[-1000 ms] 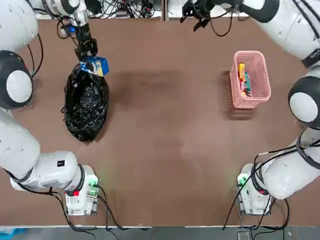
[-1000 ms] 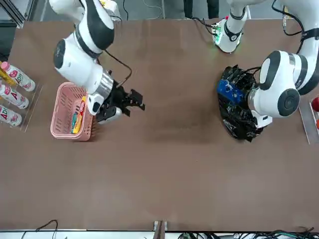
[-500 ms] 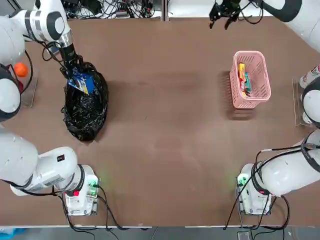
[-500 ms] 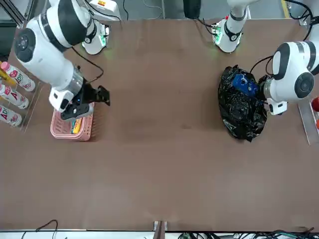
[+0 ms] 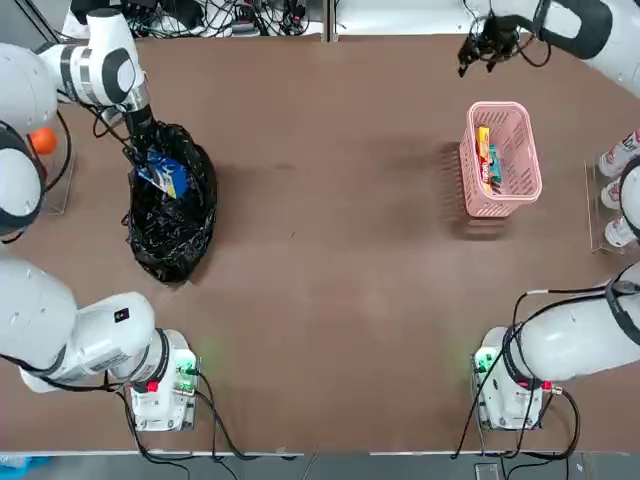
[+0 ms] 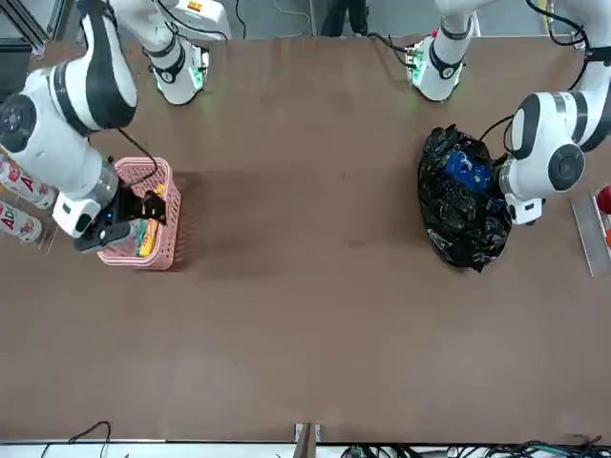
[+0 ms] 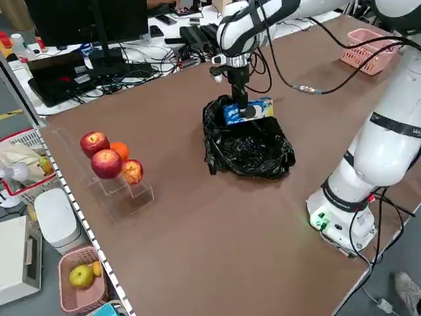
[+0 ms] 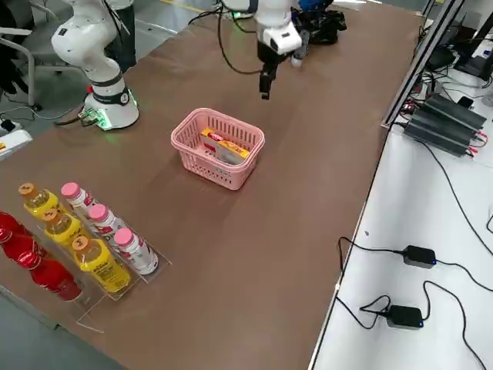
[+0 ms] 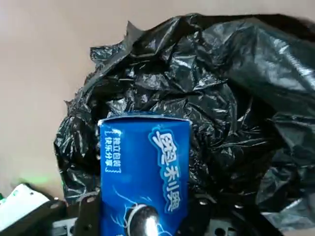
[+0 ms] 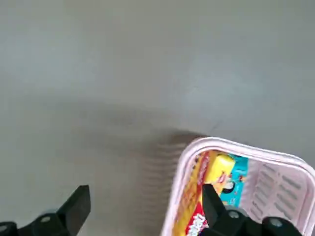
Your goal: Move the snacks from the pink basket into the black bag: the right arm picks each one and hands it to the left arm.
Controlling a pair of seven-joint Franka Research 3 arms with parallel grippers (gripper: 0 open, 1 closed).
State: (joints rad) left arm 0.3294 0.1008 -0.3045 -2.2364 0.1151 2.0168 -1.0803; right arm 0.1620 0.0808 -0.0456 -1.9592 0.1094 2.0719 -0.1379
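My left gripper is shut on a blue snack packet with a cookie picture. It holds the packet over the open mouth of the wrinkled black bag at the far left. The pink basket stands at the far right. A yellow box and a teal box lie in it. My right gripper hangs open and empty past the basket's far end.
Bottles on a clear rack stand beside the basket at the table's right edge. Red and orange fruit on a clear rack sits at the left edge. Cables run along the far edge.
The left gripper carried the blue packet from beside the bag's far rim down over its mouth. The right gripper swung open from the middle of the far edge toward the basket.
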